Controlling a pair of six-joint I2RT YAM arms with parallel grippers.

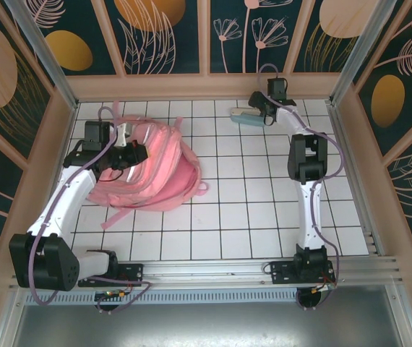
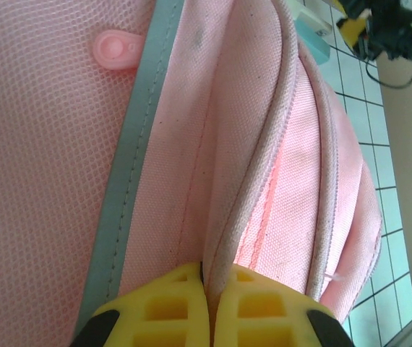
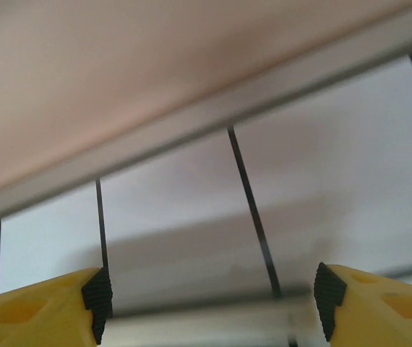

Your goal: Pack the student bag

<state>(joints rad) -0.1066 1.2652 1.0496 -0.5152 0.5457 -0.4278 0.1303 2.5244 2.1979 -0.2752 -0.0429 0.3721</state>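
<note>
**Pink bag pinched at the left, right fingers wide apart**

The left gripper is pinched closed on a piped seam of the student bag. This large, soft pink fabric backpack lies on the left half of the white tiled table, with straps trailing toward the near edge. Close up, it shows pink mesh, a pale grey stripe and a round pink tab. Further right, at the far edge, a small pale blue box-like item lies just beside the right gripper, whose fingers are spread wide and hold nothing. Dark teal wall panels printed with pink leaves and gold ovals surround the table.
</note>
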